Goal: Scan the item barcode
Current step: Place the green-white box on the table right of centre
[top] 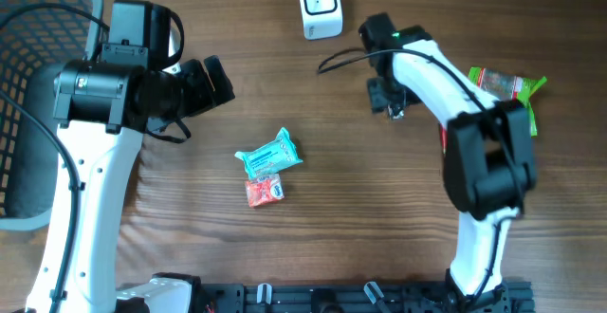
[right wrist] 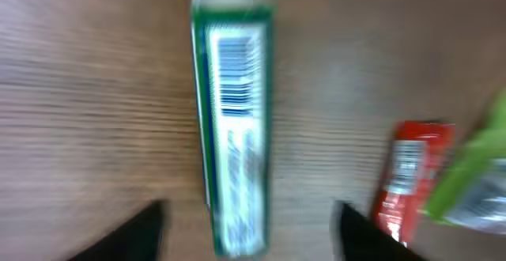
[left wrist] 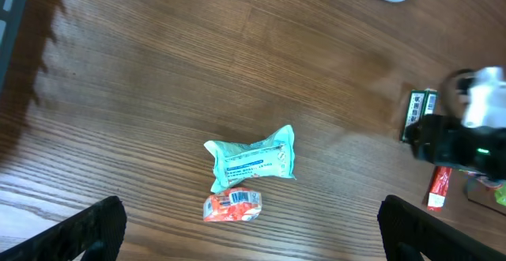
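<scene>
The green box [right wrist: 233, 134] lies barcode-up on the tabletop [right wrist: 95, 95] between the fingers of the right tool [right wrist: 249, 213], which stands wide and grips nothing, apparently near the white scanner [top: 320, 5] so its code can be read. The left tool [left wrist: 253, 209] hangs wide, empty, to the left of the teal packet [left wrist: 253, 160].

Narrow green-and-white carton [right wrist: 232, 126]: lies flat on bench, barcode face up, blurred. White rounded barcode scanner [top: 320, 5]: near bench's far edge.
</scene>
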`<move>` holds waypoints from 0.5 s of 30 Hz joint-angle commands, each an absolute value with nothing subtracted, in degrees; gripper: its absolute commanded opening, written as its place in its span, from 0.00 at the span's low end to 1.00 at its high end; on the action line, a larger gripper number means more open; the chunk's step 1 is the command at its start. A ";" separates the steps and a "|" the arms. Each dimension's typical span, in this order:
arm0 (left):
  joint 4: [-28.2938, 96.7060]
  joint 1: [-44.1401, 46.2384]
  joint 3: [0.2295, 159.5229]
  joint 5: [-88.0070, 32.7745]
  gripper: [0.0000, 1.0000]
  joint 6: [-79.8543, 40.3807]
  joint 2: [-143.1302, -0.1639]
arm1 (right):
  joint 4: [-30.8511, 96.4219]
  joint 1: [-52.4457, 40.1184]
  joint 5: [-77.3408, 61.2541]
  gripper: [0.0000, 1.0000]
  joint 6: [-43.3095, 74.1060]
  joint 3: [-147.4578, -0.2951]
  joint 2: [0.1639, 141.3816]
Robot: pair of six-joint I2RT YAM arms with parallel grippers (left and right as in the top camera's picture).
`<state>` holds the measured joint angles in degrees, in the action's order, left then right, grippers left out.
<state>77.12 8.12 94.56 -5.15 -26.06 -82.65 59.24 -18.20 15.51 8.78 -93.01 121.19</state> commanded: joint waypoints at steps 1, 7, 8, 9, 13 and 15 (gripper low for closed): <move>77.14 7.75 94.89 -4.62 1.00 -26.11 -82.67 | 58.50 -16.29 15.29 1.00 8.97 -93.06 113.14; 77.14 7.75 94.89 -4.62 1.00 -26.11 -82.67 | 57.71 -9.15 -3.07 0.69 4.01 -92.86 113.08; 77.14 7.75 94.89 -4.62 1.00 -26.11 -82.67 | 57.63 -7.81 -4.97 0.45 4.03 -92.77 113.56; 77.14 7.75 94.89 -4.62 1.00 -26.11 -82.67 | 57.45 -6.50 -6.20 0.24 4.05 -92.62 114.04; 77.14 7.77 94.89 -4.62 1.00 -26.11 -82.67 | 56.23 -3.07 -6.50 0.04 4.08 -90.91 115.85; 77.14 7.75 94.89 -4.60 1.00 -26.11 -82.67 | 54.28 -2.87 -6.50 0.04 4.08 -88.49 116.18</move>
